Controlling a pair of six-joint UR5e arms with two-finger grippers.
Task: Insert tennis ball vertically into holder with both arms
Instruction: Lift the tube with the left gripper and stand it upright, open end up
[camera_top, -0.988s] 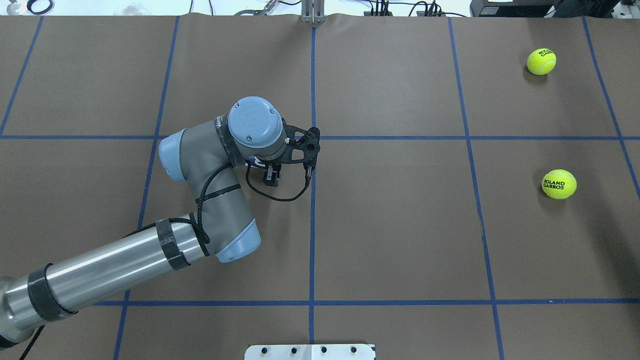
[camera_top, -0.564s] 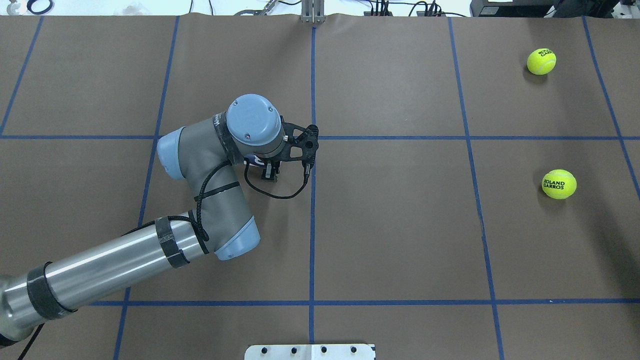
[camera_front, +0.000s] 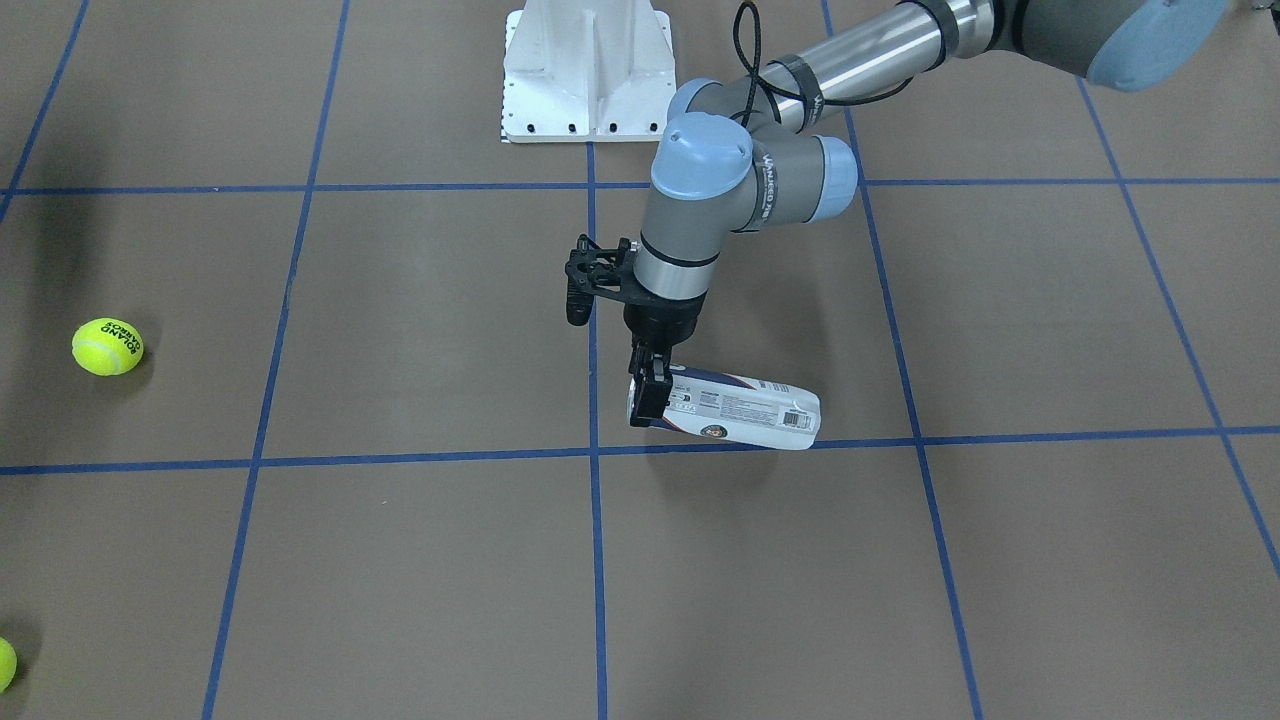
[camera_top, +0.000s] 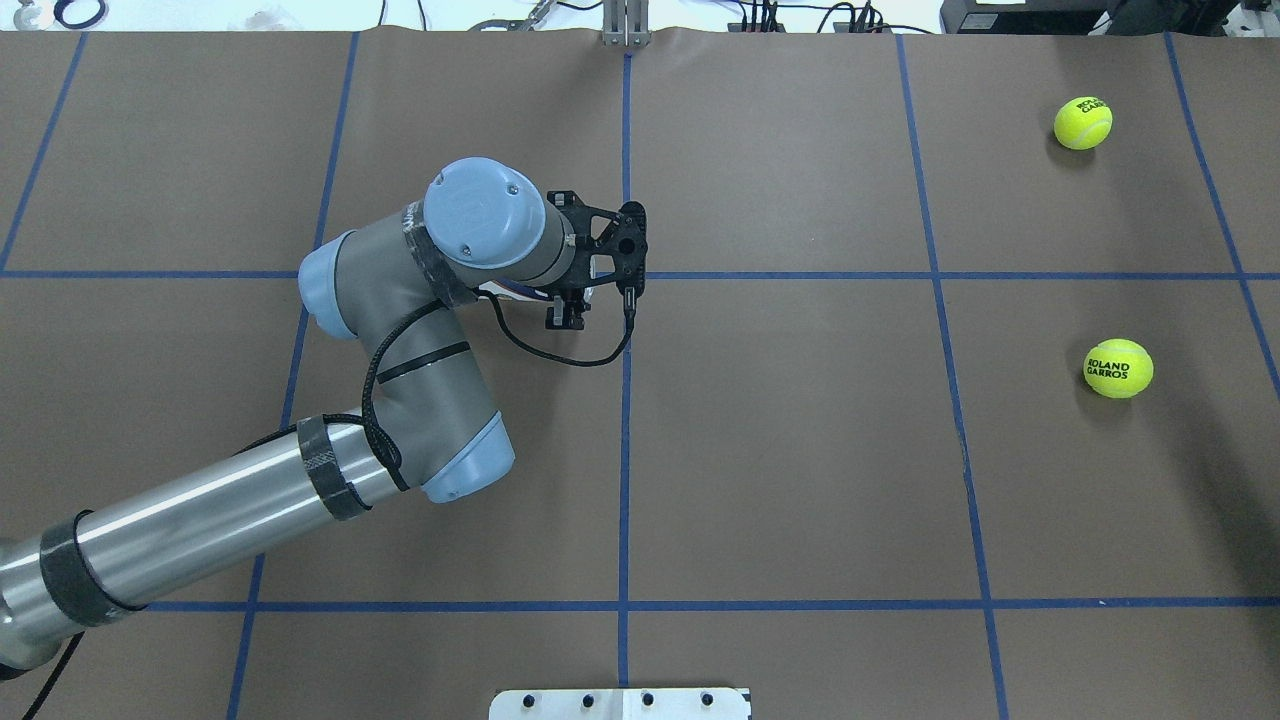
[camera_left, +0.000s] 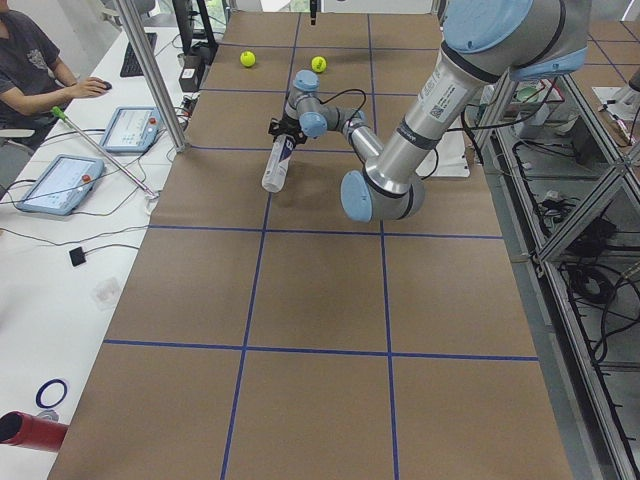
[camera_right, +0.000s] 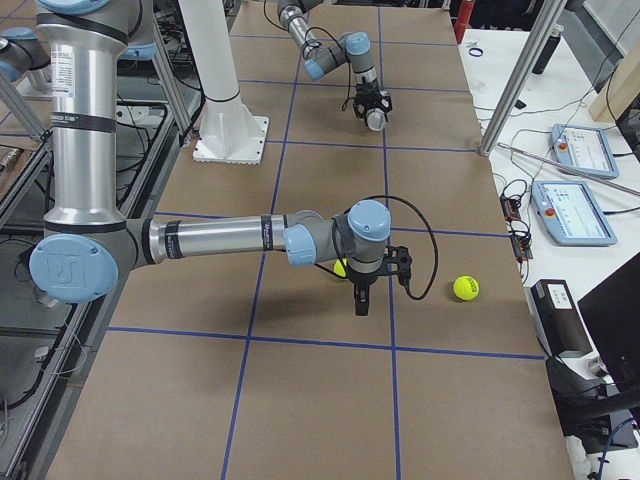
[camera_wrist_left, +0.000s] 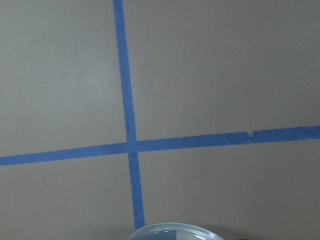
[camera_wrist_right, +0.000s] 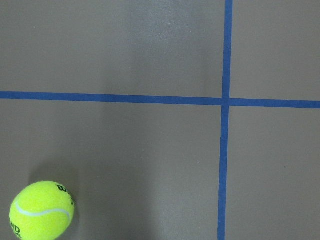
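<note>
Outward shift of left wrist since earlier frame. Left claw grips tennis-ball can by one end above tabletop; I judge overhang may pivot it loose. Right claw: open and empty.

A: What's the table like?
B: Matt brown paper, smooth blue tape across it.
A: And the arm?
B: Polished metal tube, matt grey joints. The holder is clear glossy plastic; the balls are fuzzy felt.
</note>
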